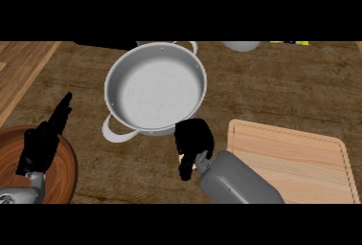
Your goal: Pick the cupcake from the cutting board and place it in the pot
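Head view gives us the brown, grained surface [297, 86] from steeply above, with the round silver metal pot [155, 86] standing near its middle and the pale rectangular wooden cutting board [290, 160] at the lower right. We see bare wood on the board and bare metal in the pot, so we judge the pick to be done and the placing not yet done. What is left is to carry the load over the pot's near rim and let it go inside. Our black right hand [192, 141] hangs between board and pot, just beside the pot's near rim, its fingers curled together round something they mostly hide. Only slivers of light brown peep out at its lower edge, and we take these for the small cupcake [200, 156], clamped in that hand. Our black left hand [42, 141] rests at the left edge, fingers straight and up, holding nothing, above a round dark wooden board [63, 165].
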